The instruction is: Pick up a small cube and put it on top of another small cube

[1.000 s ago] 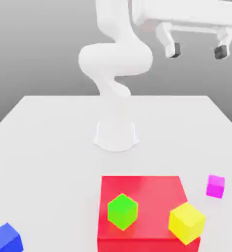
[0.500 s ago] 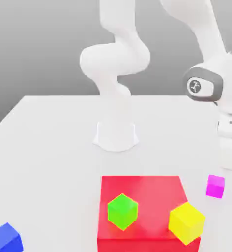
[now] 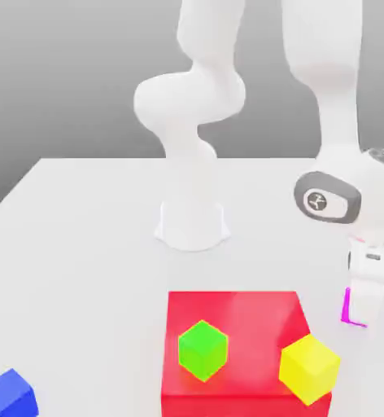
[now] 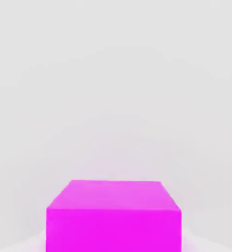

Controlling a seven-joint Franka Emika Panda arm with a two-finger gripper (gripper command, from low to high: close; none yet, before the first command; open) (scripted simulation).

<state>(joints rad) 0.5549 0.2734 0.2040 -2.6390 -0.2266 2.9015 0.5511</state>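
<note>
One gripper (image 3: 364, 313), lowered at the right edge of the exterior frame, is clamped on the pink cube (image 3: 347, 308), which sits on the white table (image 3: 81, 244) with only a sliver showing beside the hand. From my hand camera the pink cube (image 4: 113, 216) sits close at the lower centre. The yellow cube (image 3: 309, 368) rests on the red block (image 3: 236, 313), lower right, beside a green cube (image 3: 202, 349). A blue cube (image 3: 8, 395) sits lower left.

Bright, even light washes the white table (image 3: 81, 244) with barely any shadows; the red block (image 3: 252, 313) shows a soft sheen, and the pink cube (image 4: 113, 216) casts a faint glow.
</note>
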